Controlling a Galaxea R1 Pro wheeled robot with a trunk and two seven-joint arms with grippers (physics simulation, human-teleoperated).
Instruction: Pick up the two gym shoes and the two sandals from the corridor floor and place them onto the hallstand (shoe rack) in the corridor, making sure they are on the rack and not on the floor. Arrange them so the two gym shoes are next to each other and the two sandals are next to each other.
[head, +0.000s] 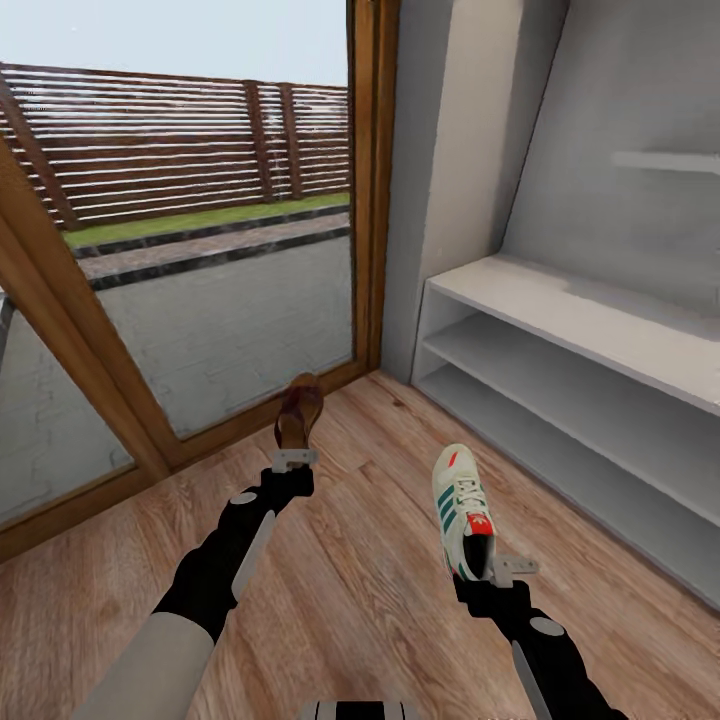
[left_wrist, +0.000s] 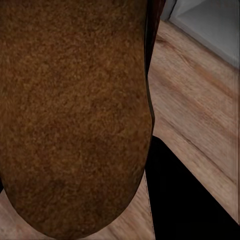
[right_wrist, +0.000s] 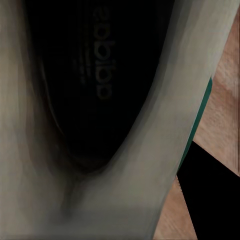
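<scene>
My left gripper (head: 295, 458) is shut on a dark brown sandal (head: 298, 412), held up above the corridor floor (head: 350, 560); its tan-brown footbed (left_wrist: 75, 115) looms close in the left wrist view. My right gripper (head: 500, 570) is shut on the heel of a white gym shoe (head: 460, 505) with green stripes and a red tongue; the shoe's dark inside (right_wrist: 95, 85) faces the right wrist camera. The light-grey hallstand (head: 590, 330) stands to the right, its flat top and two open shelf rows bare. The other sandal and gym shoe are out of view.
A wood-framed glass door (head: 200, 330) runs along the left and far side, with a paved yard and slatted fence beyond. A grey wall column (head: 440, 170) stands between door and rack. A grey wall shelf (head: 665, 160) hangs above the rack.
</scene>
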